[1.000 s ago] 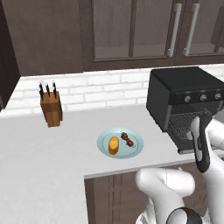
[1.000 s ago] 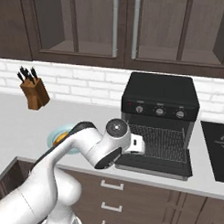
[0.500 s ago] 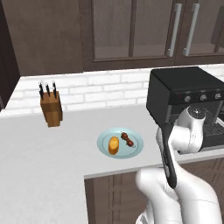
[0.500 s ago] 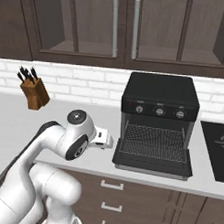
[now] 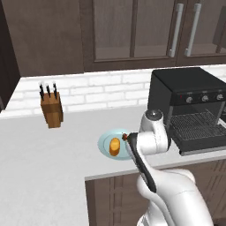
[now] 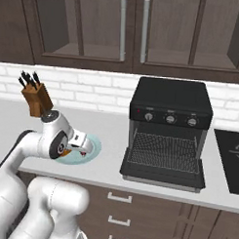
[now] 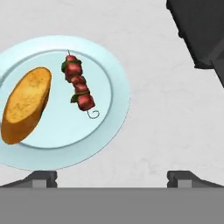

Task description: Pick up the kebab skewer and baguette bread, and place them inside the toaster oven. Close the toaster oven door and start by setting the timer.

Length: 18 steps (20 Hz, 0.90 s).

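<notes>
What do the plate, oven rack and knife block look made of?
Plate: glossy pale-blue glaze, likely ceramic. Oven rack inside the toaster oven: fine grey wire grid, likely metal. Knife block: matte brown body, looks like wood, though no grain is visible.

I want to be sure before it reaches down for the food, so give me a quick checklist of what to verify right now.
1. Gripper open: ok, fingertips stand wide apart.
2. Nothing held: ok, the space between the fingertips is bare.
3. Kebab skewer reachable: ok, it lies on the plate, apart from the baguette bread.
4. Gripper lined up over the skewer: not ok, the skewer sits left of centre in the hand view.
5. Toaster oven door open: ok, it is folded down, rack exposed.
6. Toaster oven interior free: cannot tell fully.
</notes>
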Available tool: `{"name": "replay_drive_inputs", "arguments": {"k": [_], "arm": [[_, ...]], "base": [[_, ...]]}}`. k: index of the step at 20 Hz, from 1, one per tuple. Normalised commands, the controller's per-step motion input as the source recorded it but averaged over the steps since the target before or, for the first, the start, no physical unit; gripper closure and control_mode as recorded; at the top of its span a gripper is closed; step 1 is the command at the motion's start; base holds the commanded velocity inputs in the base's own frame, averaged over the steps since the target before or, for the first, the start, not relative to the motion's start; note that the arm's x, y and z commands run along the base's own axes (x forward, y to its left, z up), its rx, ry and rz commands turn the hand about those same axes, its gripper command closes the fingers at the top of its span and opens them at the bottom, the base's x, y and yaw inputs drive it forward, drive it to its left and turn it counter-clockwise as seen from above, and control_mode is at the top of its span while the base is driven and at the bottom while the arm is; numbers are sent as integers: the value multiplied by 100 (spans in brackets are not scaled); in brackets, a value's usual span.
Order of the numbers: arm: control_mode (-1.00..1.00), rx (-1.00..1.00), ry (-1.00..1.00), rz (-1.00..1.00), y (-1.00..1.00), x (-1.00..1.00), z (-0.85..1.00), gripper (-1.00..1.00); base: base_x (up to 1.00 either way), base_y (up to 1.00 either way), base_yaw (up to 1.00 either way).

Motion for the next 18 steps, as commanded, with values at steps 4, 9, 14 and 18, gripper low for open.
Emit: {"name": "replay_drive_inputs", "arguments": {"k": [4, 9, 14, 18], "arm": [[-100, 7, 11, -23, 100, 35, 0, -100], [-100, 19, 30, -7, 48, 57, -11, -100], [-100, 19, 24, 0, 6, 72, -28, -100], [-100, 5, 3, -2, 44, 33, -22, -100]], "base": [[0, 0, 0], [0, 0, 0], [0, 0, 0], [0, 0, 0]]}}
